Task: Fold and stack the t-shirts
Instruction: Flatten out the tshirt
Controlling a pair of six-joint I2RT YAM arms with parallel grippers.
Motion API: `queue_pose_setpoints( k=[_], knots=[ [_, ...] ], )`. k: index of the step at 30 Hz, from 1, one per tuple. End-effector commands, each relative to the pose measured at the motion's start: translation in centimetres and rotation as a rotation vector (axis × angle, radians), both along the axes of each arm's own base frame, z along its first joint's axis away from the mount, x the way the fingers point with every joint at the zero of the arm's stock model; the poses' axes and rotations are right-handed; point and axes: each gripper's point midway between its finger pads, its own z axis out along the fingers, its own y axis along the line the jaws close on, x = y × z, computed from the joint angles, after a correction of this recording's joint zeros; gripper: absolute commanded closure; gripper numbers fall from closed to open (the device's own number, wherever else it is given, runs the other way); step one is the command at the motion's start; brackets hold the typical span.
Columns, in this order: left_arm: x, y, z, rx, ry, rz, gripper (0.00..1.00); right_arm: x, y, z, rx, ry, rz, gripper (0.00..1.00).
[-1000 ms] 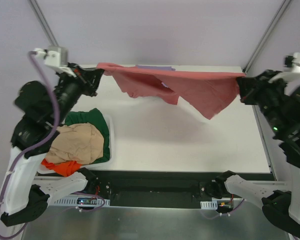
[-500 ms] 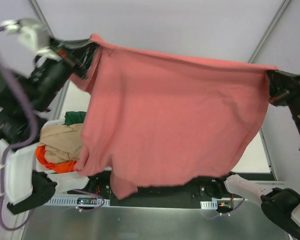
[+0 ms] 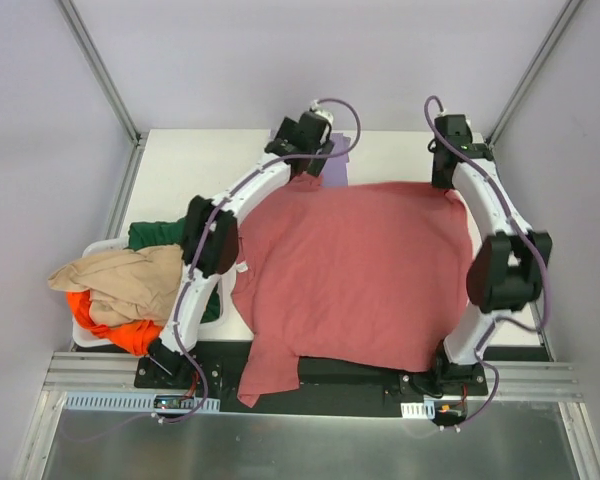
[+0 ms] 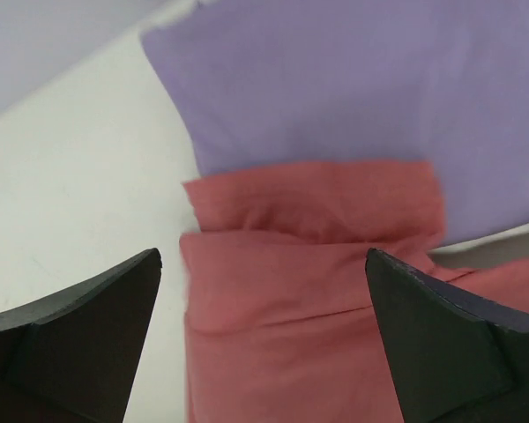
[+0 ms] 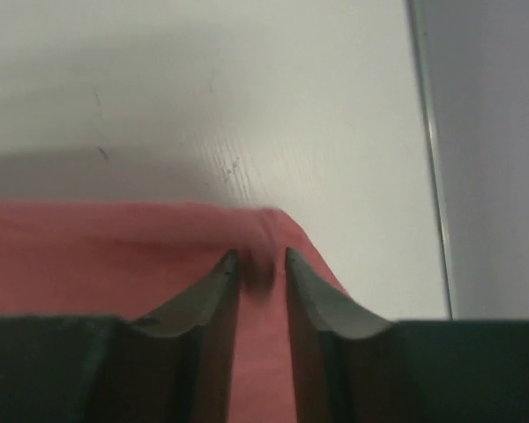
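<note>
The salmon t-shirt [image 3: 360, 270] looks limp and light, so corners suit best. The right gripper [image 5: 259, 258] is releasing its corner at the desk's [image 3: 180, 170] far-right; the left gripper [image 4: 260, 264] gapes, empty.

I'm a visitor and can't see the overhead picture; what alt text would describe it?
A pink t-shirt lies spread on a white table, part drooping over the near edge. The left pincer and right pincer sit at its far corners; a basket of crumpled clothes stands at left.
</note>
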Motion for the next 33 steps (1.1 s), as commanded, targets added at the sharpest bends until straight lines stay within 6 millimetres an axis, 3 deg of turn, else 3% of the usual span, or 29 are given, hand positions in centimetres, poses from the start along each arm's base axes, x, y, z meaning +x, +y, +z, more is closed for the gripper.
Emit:
queue_pose_setpoints(
  k=[1, 2, 4, 5, 6, 11, 15, 18, 26, 33],
  knots=[
    [1.9, 2.3, 4.2, 0.064, -0.117, 0.11, 0.01, 3.3, -0.6, -1.7, 0.046, 0.003, -0.033, 0.53],
    [1.7, 2.3, 4.2, 0.044, -0.113, 0.114, 0.01, 3.6, -0.6, -2.1, 0.052, 0.016, -0.038, 0.42],
    [0.9, 2.0, 4.3, -0.019, -0.092, 0.104, 0.01, 3.5, -0.3, -2.3, 0.075, 0.022, -0.043, 0.09],
    [0.2, 1.5, 4.6, -0.073, -0.074, 0.079, 0.01, 3.2, -0.1, -2.4, 0.091, 0.021, -0.041, 0.01],
    [-1.0, 1.3, 5.4, -0.118, -0.063, 0.059, 0.01, 2.7, 0.1, -2.6, 0.11, 0.021, -0.049, 0.04],
    [-6.8, 1.6, 4.7, -0.285, 0.06, 0.046, 0.01, -1.6, 2.0, -2.8, 0.245, 0.027, -0.054, 0.04],
    [-11.5, 2.9, 1.8, -0.376, 0.176, 0.095, 0.01, -5.8, 5.3, -5.8, 0.425, 0.104, 0.019, 0.04],
    [-14.5, 3.9, -1.0, -0.415, 0.263, 0.145, 0.01, -7.5, 7.7, -8.2, 0.539, 0.157, 0.096, 0.04],
    [-17.8, 6.5, -8.1, -0.451, 0.416, 0.35, 0.01, -9.7, 6.9, -15.0, 0.514, 0.36, -0.024, 0.04],
    [-16.9, 7.9, -12.7, -0.534, 0.528, 0.536, 0.01, -9.0, 5.2, -18.3, 0.54, 0.452, -0.115, 0.03]
  ],
)
